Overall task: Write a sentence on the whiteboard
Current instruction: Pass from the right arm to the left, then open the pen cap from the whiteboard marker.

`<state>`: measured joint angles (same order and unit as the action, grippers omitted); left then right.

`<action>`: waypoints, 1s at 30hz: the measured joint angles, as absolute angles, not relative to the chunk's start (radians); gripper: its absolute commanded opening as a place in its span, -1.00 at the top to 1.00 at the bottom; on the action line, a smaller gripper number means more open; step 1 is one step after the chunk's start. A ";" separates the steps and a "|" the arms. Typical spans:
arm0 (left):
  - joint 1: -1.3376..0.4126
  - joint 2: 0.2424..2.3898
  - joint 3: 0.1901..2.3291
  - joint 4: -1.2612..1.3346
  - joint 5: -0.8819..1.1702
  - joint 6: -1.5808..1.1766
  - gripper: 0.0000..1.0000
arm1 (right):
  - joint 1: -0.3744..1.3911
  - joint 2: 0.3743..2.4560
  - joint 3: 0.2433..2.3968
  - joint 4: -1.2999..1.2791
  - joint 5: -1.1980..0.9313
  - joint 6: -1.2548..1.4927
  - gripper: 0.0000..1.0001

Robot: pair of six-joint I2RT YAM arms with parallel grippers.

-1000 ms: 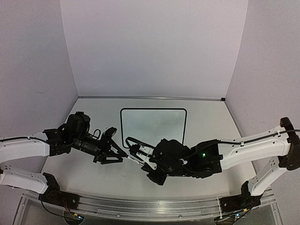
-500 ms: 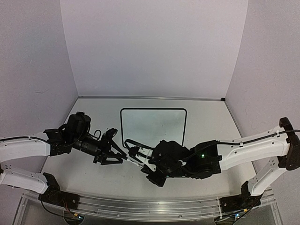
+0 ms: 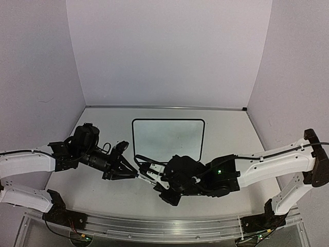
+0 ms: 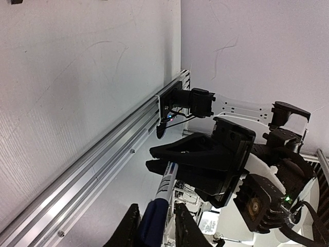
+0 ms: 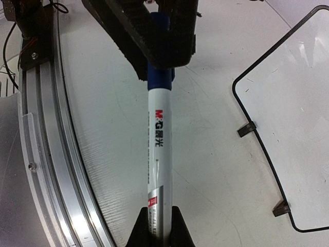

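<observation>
Whiteboard (image 3: 168,138) lies flat mid-desk (image 3: 231,134), blank, so task barely begun. R claw (image 5: 159,226) clamps the marker (image 5: 160,154) barrel; L claw (image 4: 154,221) pinches its blue cap (image 5: 160,82), just in front of the board. To do: uncap, then write the whole sentence.

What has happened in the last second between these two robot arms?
The left gripper narrowed its jaws onto the blue cap of the marker. The right gripper, holding the marker's barrel, edged slightly left toward it. The whiteboard stayed put, blank.
</observation>
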<state>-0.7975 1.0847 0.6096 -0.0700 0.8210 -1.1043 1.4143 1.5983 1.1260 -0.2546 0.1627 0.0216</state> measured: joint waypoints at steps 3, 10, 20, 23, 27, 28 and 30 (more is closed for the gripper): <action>-0.796 1.086 0.600 -0.067 0.828 -1.106 0.97 | 1.414 1.600 1.128 -0.258 0.161 0.020 1.00; -0.795 1.075 0.592 -0.044 0.824 -1.111 1.00 | 1.415 1.604 1.128 -0.256 0.170 0.022 0.01; -0.796 0.947 0.483 0.090 0.657 -1.132 1.00 | 1.405 1.423 1.033 -0.169 0.228 0.179 -0.97; -0.796 0.919 0.478 0.182 0.623 -1.125 1.00 | 1.387 1.386 1.004 -0.096 0.211 0.242 -0.97; -0.795 0.894 0.473 0.321 0.596 -1.101 1.00 | 1.329 1.369 0.928 0.055 0.124 0.336 -0.97; -0.795 0.888 0.469 0.353 0.593 -1.095 1.00 | 1.313 1.366 0.903 0.096 0.093 0.359 -0.97; -0.795 0.875 0.453 0.421 0.589 -1.083 1.00 | 1.278 1.362 0.853 0.190 0.023 0.414 -0.97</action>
